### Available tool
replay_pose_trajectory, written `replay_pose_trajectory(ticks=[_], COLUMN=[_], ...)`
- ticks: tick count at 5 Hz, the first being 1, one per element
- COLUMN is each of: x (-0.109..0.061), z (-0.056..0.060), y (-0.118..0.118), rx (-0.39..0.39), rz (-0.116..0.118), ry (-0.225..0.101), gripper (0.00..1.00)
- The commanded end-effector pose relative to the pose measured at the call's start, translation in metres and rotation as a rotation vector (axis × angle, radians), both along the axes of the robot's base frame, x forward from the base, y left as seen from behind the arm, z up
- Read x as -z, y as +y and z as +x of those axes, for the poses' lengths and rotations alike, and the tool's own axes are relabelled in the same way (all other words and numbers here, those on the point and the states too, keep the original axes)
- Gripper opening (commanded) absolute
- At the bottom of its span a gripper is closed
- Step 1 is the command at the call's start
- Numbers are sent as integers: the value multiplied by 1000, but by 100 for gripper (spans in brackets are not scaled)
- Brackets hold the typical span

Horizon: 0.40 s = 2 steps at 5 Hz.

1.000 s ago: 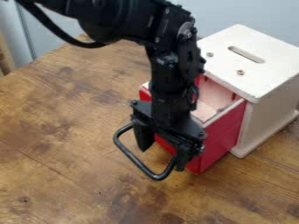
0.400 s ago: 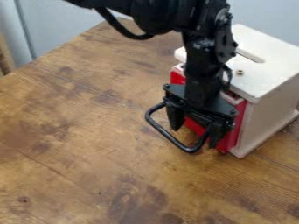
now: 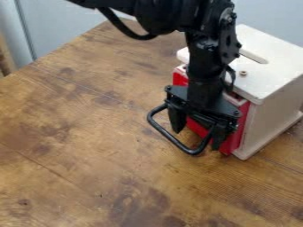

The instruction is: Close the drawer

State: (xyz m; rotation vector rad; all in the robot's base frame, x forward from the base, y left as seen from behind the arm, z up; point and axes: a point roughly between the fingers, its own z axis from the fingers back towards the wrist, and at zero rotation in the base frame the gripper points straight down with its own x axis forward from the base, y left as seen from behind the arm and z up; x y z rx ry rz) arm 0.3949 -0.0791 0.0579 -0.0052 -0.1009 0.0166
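The red drawer sits pushed into the pale cream cabinet, with only its red front panel showing. Its large black loop handle sticks out toward the table front. My gripper is pressed against the red front panel, just above the handle. Its fingers stand a little apart on either side. The arm covers much of the panel, and the drawer's wood interior is hidden.
The cabinet with its slotted top stands at the right on a worn wooden table. A pale wall lies behind the table's far edge.
Over the last second the drawer slid right into the cabinet and its wood interior disappeared, my gripper moving with it. Nothing differs between 0.4 s ago and now.
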Motion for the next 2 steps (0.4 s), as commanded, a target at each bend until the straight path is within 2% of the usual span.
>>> replay_pose_trajectory(ticks=[1,2], x=[29,32], z=[-10,-11], y=[21,16], rx=[-161,-165], rz=[20,26], ry=[64,72], gripper=[100,100])
